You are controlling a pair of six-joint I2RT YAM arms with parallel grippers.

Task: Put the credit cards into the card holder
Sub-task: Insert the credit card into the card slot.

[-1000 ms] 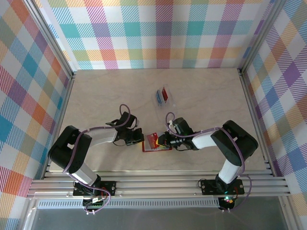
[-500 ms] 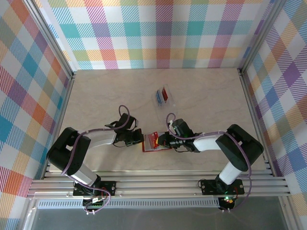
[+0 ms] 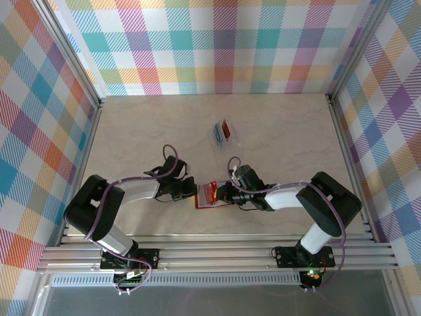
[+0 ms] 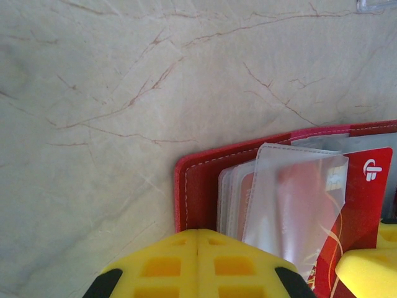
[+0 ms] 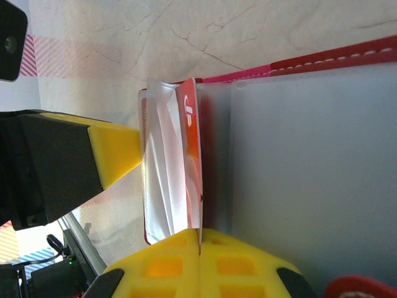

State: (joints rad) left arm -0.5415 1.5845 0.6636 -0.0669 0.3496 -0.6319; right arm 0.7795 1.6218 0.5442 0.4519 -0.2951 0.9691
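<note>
**Red card held at the wallet's sleeves**

The right gripper (image 5: 200,237) is clenched on the red card (image 5: 191,143); the card's edge is seen running into the seam between the fingers. The card is held on edge against the clear sleeves (image 4: 291,205) of the open wallet (image 4: 198,186), presumably so that it can be slid in edge first. Whether its tip is already inside a sleeve cannot be told.

The left gripper (image 4: 197,236) is closed, with nothing seen between its fingers. Its tips are set at the wallet's outer edge, judged to pin the cover to the table (image 4: 124,93) while the card is worked in.

The wallet lies between the two grippers, near the arms' bases. Farther out, a clear case (image 3: 231,139) is left with a blue card (image 3: 217,133) and a spare red card (image 3: 227,128) in it, so most of the task is judged undone.

Against a second ago, the right elbow is sunk lower toward its base while its gripper is all but still. The left arm is all but still too. Wallet and case are unmoved.
</note>
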